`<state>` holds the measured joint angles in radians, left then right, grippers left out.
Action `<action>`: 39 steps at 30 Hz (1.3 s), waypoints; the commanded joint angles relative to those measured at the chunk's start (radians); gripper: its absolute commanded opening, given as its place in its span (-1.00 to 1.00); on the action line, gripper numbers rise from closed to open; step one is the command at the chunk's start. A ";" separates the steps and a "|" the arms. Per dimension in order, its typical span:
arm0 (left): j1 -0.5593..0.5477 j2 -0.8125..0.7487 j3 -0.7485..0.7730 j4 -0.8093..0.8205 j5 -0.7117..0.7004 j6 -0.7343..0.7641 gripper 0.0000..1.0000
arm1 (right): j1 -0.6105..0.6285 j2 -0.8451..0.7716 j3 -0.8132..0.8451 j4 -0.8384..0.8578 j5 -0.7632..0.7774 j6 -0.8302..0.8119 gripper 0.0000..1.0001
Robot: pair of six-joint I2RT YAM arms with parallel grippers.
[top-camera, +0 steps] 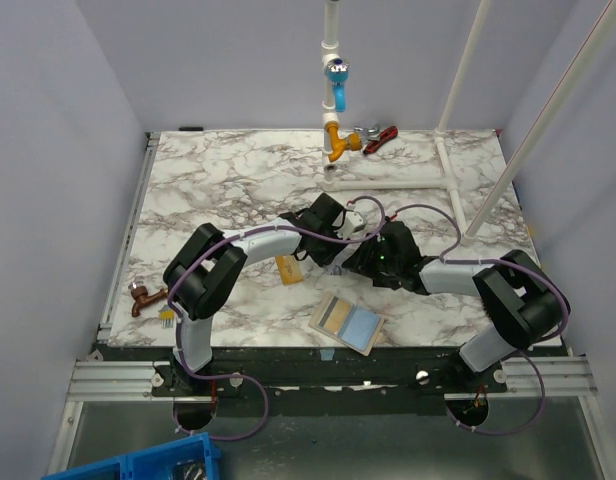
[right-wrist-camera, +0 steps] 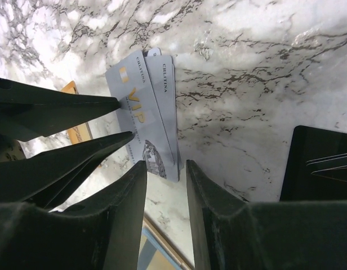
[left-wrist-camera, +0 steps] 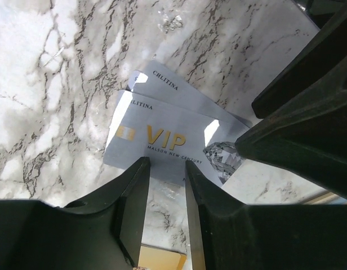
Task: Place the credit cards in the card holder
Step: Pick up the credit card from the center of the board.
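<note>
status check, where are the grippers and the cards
Left gripper and right gripper both partly open, tips at two overlapped pale silver rectangular cards flat on marble table. Gold-orange card loose; tan folding card holder lies open near edge. No obstruction seen.

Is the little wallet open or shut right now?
Open. The card holder lies spread flat, a tan half and a light-blue half side by side.

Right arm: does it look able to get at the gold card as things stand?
Probably not directly. The left tool sits between the right tool and the gold card, right at the silver cards' edge. It would have to go round.
</note>
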<state>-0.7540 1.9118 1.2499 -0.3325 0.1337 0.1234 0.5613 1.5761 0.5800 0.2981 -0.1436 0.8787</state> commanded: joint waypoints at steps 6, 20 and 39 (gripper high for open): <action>-0.008 0.057 -0.026 -0.045 0.190 0.025 -0.35 | -0.021 -0.028 -0.029 0.031 -0.014 0.027 -0.27; -0.008 0.048 -0.073 -0.016 0.300 0.035 -0.35 | -0.076 0.009 -0.069 0.097 -0.104 0.084 -0.36; 0.044 0.010 0.069 -0.100 0.068 0.055 -0.32 | -0.116 -0.009 -0.088 0.105 -0.102 0.058 -0.44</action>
<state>-0.7094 1.8973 1.2392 -0.3794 0.3080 0.1646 0.4511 1.5940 0.4919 0.4408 -0.2745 0.9829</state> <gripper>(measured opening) 0.336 0.281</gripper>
